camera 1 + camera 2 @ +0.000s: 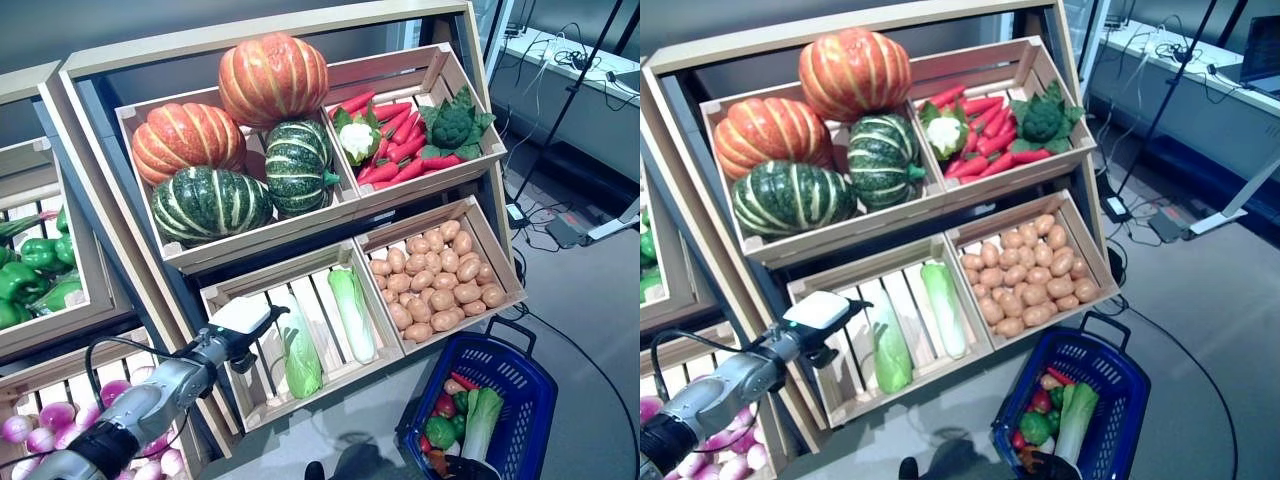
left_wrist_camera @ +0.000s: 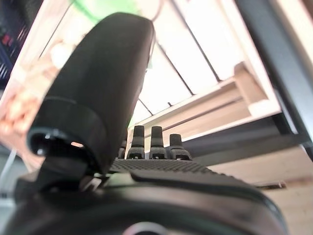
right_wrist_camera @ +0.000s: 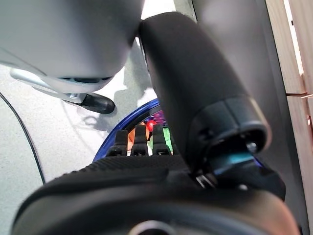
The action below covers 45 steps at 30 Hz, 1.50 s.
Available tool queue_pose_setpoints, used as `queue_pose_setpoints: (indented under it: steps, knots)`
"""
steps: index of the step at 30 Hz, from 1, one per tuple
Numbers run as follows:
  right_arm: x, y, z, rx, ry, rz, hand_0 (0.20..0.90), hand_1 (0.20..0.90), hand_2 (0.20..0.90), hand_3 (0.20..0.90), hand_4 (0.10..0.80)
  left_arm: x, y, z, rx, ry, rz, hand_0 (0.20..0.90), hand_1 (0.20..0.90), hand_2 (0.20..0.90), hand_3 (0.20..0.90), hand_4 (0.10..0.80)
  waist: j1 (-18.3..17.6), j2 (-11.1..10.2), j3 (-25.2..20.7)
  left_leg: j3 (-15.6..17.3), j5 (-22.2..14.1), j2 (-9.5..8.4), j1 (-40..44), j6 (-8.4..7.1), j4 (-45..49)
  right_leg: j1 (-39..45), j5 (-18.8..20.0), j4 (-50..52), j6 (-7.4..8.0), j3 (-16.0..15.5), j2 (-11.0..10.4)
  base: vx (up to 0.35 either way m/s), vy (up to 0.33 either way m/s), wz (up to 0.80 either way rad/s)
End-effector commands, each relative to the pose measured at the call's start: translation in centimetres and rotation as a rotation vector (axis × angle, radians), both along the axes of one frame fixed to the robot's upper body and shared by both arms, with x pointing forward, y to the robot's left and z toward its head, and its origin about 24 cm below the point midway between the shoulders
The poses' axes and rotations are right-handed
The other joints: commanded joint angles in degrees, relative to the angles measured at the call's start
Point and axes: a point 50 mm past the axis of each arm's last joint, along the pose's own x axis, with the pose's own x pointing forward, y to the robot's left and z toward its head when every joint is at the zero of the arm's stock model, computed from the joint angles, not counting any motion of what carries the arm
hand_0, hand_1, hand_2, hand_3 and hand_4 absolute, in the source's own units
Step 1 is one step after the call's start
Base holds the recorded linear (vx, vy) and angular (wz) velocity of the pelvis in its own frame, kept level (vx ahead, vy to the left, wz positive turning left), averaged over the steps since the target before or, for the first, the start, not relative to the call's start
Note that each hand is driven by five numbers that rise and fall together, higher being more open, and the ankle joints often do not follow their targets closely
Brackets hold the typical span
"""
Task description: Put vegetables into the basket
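I have the left hand [image 1: 240, 325] raised at the left side of the lower slatted crate [image 1: 262, 405], because the two napa cabbages [image 1: 300, 357] lying lengthwise on its slats are the nearest vegetables to reach from here. In its wrist view the fingers [image 2: 150, 142] stand straight and apart from the thumb, holding nothing, with the crate slats showing past them. The blue basket [image 1: 527, 400] sits on the floor below the potato crate's [image 1: 497, 240] front edge, so anything lifted from the shelves only has to travel down and to the right. It already holds a leafy cabbage [image 1: 482, 420], a green pepper and some red pieces. The right hand [image 3: 146, 147] hangs over the basket; its wrist view shows straight, empty fingers with the blue rim beyond them, which I judge as waiting clear of the load. Pumpkins [image 1: 270, 78] and red chili peppers fill the upper crates, a longer reach.
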Motion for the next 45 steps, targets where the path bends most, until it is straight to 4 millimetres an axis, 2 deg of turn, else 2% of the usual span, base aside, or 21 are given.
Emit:
queue_pose_setpoints:
  steps: [1,6,12,17,20,22,23,27,34,45]
  knots:
    - [3.1,-1.4,1.3,-0.012,-0.115,0.010,0.900,0.900,0.900,0.900,0.800,4.2,0.3,5.7,0.121,-0.307,-0.054,0.900,0.900,0.900,0.900,0.800,0.23,-0.07,2.52,2.12,-5.85,2.35,3.06,-1.61,0.53,-5.73,6.96,0.25,1.06,0.14,-3.21,0.016,0.014,0.08]
    - [3.9,-1.9,1.7,-0.022,-0.143,0.047,0.900,0.900,0.900,0.900,0.800,5.1,0.8,5.8,0.210,-0.426,-0.100,0.900,0.900,0.900,0.900,0.800,-0.67,0.29,5.22,2.04,-5.24,2.78,2.35,-1.54,0.53,-7.84,4.96,4.05,0.29,0.54,-2.64,0.005,0.009,0.06]
    - [7.7,-2.7,3.6,-0.039,-0.251,0.083,0.900,0.900,0.900,0.900,0.800,7.3,0.2,6.1,0.279,-0.563,-0.208,0.900,0.900,0.900,0.900,0.800,-1.38,0.03,12.39,1.14,-2.97,3.73,-3.55,-2.65,3.23,-14.19,3.19,9.92,-1.57,2.38,-1.14,-0.151,-0.029,0.02]
    - [10.8,-2.6,5.2,-0.039,-0.365,0.087,0.900,0.900,0.900,0.900,0.800,9.0,-0.3,8.2,0.288,-0.699,-0.258,0.900,0.900,0.900,0.900,0.800,-1.51,-0.71,16.58,0.60,-3.39,3.92,-9.32,-3.02,9.01,-18.37,2.18,13.49,-2.81,2.83,-0.37,-0.134,-0.045,0.00]
    - [13.6,-2.5,7.0,-0.039,-0.456,0.082,0.900,0.900,0.900,0.900,0.800,10.2,-0.4,9.7,0.333,-0.763,-0.247,0.900,0.900,0.900,0.900,0.800,-1.73,-1.32,19.78,-0.41,-4.79,4.51,-16.38,-3.42,17.32,-24.30,0.67,20.22,-4.02,3.85,-0.28,-0.185,0.003,0.02]
    - [14.6,-2.3,7.7,-0.042,-0.484,0.091,0.900,0.900,0.900,0.900,0.800,10.6,-0.3,10.4,0.348,-0.794,-0.238,0.900,0.900,0.900,0.900,0.800,-1.90,-1.51,20.76,-0.37,-5.55,4.88,-19.15,-3.60,20.68,-26.60,-0.17,23.13,-4.39,4.31,-0.41,-0.138,0.034,0.08]
    - [15.6,-2.1,8.4,-0.042,-0.519,0.109,0.900,0.900,0.900,0.900,0.800,10.9,-0.1,11.3,0.364,-0.827,-0.241,0.900,0.900,0.900,0.900,0.800,-1.96,-1.80,21.73,-0.40,-6.49,5.11,-21.74,-3.39,24.11,-29.25,-1.04,26.69,-4.65,4.88,-0.77,-0.127,0.030,0.06]
    - [17.1,-1.8,9.7,-0.032,-0.571,0.095,0.900,0.900,0.900,0.900,0.800,11.6,-0.3,13.0,0.394,-0.881,-0.275,0.900,0.900,0.900,0.900,0.800,-1.85,-2.52,22.82,-1.05,-8.67,5.08,-27.24,-2.80,30.33,-34.68,-3.02,33.24,-5.02,5.25,-1.10,-0.093,0.015,0.01]
    - [19.1,-1.8,11.7,-0.042,-0.638,0.085,0.900,0.900,0.900,0.900,0.800,12.5,-1.2,16.6,0.448,-0.985,-0.353,0.900,0.900,0.900,0.900,0.800,-2.42,-3.17,25.57,-1.19,-11.69,5.12,-36.01,-3.26,39.90,-42.67,-5.42,42.81,-4.92,6.16,-1.56,-0.067,0.020,0.01]
    - [20.0,-2.6,13.3,-0.041,-0.696,0.067,0.900,0.900,0.900,0.900,0.800,12.9,-2.7,19.4,0.523,-1.048,-0.461,0.900,0.900,0.900,0.900,0.800,-3.12,-3.67,25.74,-0.98,-14.05,4.96,-43.36,-2.75,45.85,-50.99,-6.34,49.23,-4.83,6.72,-1.83,0.001,0.052,-0.01]
